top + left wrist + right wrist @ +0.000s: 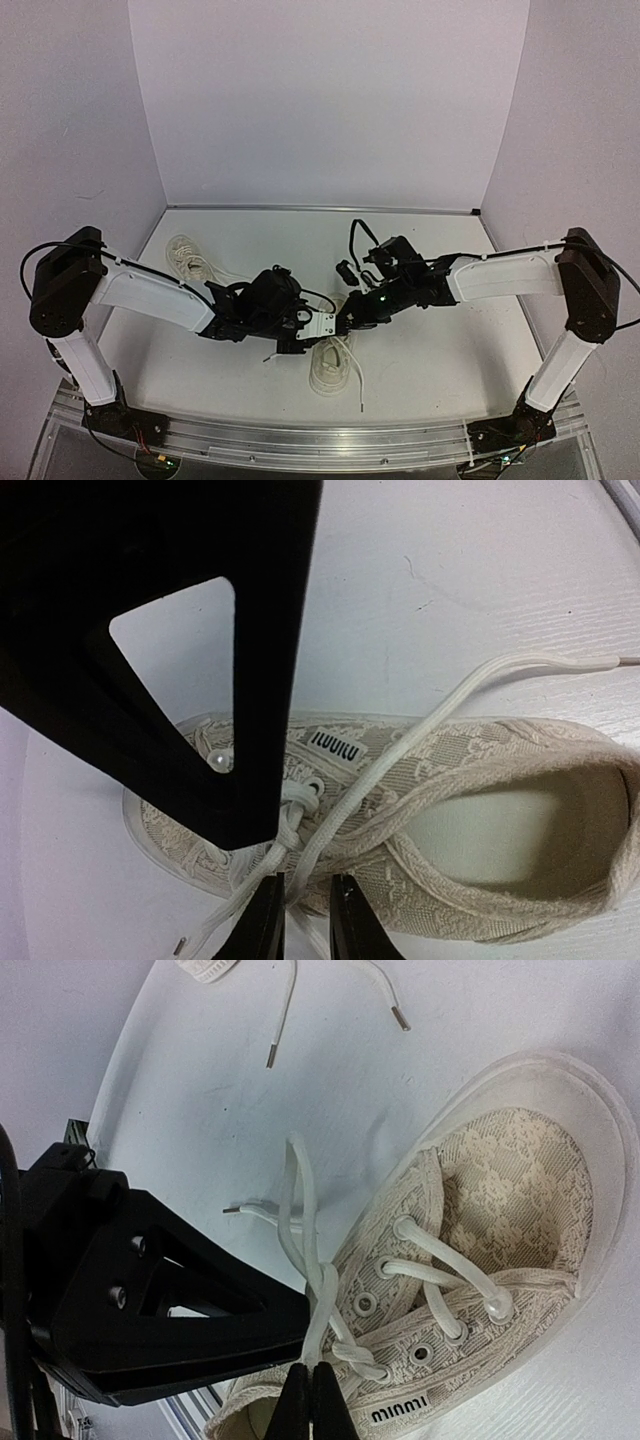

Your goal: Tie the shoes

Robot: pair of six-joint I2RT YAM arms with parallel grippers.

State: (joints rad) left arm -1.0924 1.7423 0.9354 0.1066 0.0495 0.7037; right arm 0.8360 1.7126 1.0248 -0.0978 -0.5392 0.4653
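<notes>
Right gripper (pixel 312 1385): I am seeing its jaws pressing fully together at the bottom edge of the right wrist view, pinching the lace (pixel 318 1305) just beside the top eyelets.
Left gripper (pixel 307 920): I am reading it as narrow, with a slim gap showing at the bottom edge of the left wrist view. A strand is running into that gap, and I cannot tell whether it is being pinched.
Meeting point: both grippers are hovering tip to tip at the centre of the overhead view. The right gripper's black finger is filling the upper left of the left wrist view.
Lace: two strands are crossing over each other above the right gripper's tips and looping up toward the middle of the right wrist view. One free end is trailing to the upper right of the left wrist view, its aglet (pixel 600 662) lying on the table (pixel 430 370).
Near shoe (pixel 330 368): cream, lace-patterned, sitting on its sole at the lower centre of the overhead view, directly under both grippers.
Far shoe (pixel 185 255): lying in the upper left of the tabletop, well apart, its laces spreading loose.
</notes>
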